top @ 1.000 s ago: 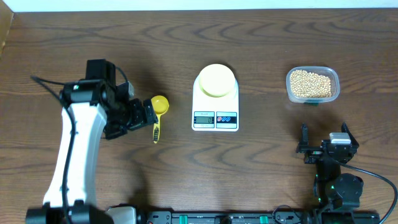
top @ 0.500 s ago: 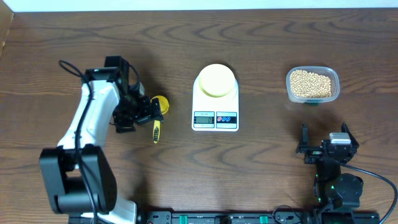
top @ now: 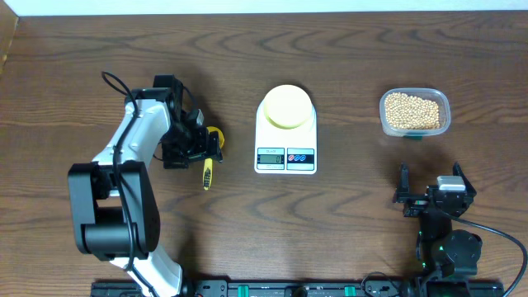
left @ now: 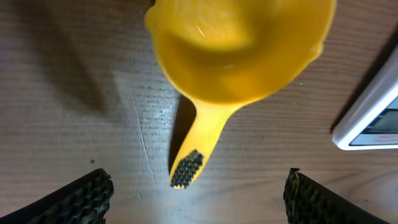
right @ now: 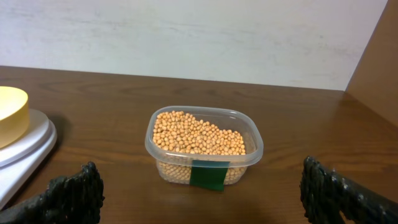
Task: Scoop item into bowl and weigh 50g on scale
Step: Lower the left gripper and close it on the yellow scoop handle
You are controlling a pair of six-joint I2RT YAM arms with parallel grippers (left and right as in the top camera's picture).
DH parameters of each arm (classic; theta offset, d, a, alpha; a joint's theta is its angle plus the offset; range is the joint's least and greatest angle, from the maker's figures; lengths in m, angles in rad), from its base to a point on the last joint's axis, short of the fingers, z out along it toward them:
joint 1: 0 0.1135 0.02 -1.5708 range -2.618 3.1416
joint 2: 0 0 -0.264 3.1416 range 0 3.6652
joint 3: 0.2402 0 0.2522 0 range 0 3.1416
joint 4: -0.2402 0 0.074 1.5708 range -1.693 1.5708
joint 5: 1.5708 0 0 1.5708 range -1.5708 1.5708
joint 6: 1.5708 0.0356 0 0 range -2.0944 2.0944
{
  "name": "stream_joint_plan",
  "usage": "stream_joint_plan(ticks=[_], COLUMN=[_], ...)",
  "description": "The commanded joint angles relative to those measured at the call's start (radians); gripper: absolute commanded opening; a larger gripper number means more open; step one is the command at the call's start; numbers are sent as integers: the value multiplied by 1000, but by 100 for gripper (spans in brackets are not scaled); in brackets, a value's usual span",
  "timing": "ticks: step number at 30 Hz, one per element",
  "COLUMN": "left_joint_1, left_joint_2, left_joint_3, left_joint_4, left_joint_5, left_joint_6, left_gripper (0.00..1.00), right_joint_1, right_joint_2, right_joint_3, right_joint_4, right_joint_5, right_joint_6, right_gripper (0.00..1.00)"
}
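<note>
Here, the yellow scoop (left: pixel 239 50) lies on the table (top: pixel 346 231) left of the scale (top: pixel 285 158). Its handle points nearward between the spread, empty fingers of the left gripper (left: pixel 199 186). The handle is best centred between the jaws and pinched close to the cup, so that the cup can be lifted level. The bowl (top: pixel 286 106) sits on the scale's platform, and the beans (top: pixel 412 111) are in the clear tub (top: pixel 445 101) at far right. The right gripper (right: pixel 202 196) is held wide apart, empty, near the tub.
</note>
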Motion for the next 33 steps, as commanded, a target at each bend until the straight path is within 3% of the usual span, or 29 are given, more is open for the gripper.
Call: stream_joint_plan(ticks=[1, 9, 12, 15, 33], left_joint_1=[0, 0, 0, 0, 1], left_joint_2=[31, 104, 125, 143, 159], left_joint_3=[-4, -4, -4, -4, -25], left_joint_4=[5, 23, 25, 36, 114], left_joint_5=[8, 18, 99, 118, 118], left_joint_6=[64, 76, 156, 164, 167], left_gripper=[89, 86, 86, 85, 53], right_joint_1=[-6, -6, -6, -6, -6], right_joint_2=[-6, -6, -6, -6, -6], right_joint_3=[-4, -4, -4, -4, -4], right_joint_4=[-1, -1, -1, -1, -1], right_joint_5=[-2, -2, -2, -2, -2], right_joint_6=[5, 5, 5, 5, 5], right_gripper=[99, 99, 99, 99, 99])
